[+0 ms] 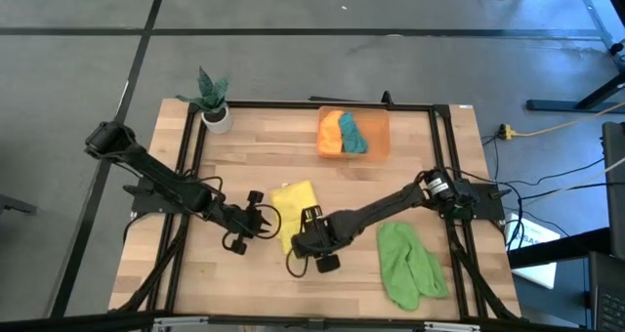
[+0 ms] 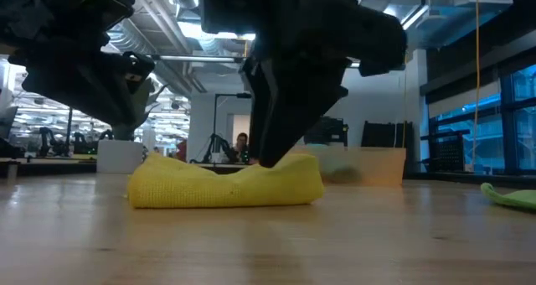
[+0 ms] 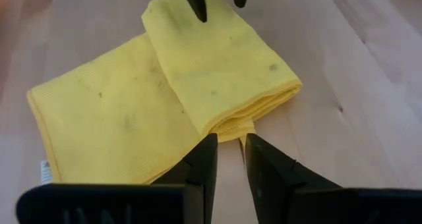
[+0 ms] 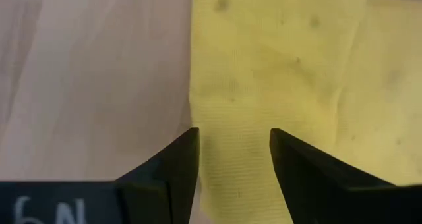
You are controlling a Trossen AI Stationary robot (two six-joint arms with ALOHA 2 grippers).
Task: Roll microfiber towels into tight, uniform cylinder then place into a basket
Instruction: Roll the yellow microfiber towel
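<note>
Yellow towel point(image 1: 293, 207), folded, between left hand point(image 1: 262, 216) and right hand point(image 1: 311, 221).

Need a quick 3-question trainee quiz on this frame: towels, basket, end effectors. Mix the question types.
1. True or false: the yellow towel is already in the basket.
2. Which towel lies untouched near the right arm's base? A) teal B) light green C) orange
3. Fill in: the basket holds the orange towel and the ____ towel.

Key:
1. False. It lies partly folded on the table, between the left end effector and the right end effector, both open.
2. B, the light green towel.
3. Teal.
</note>
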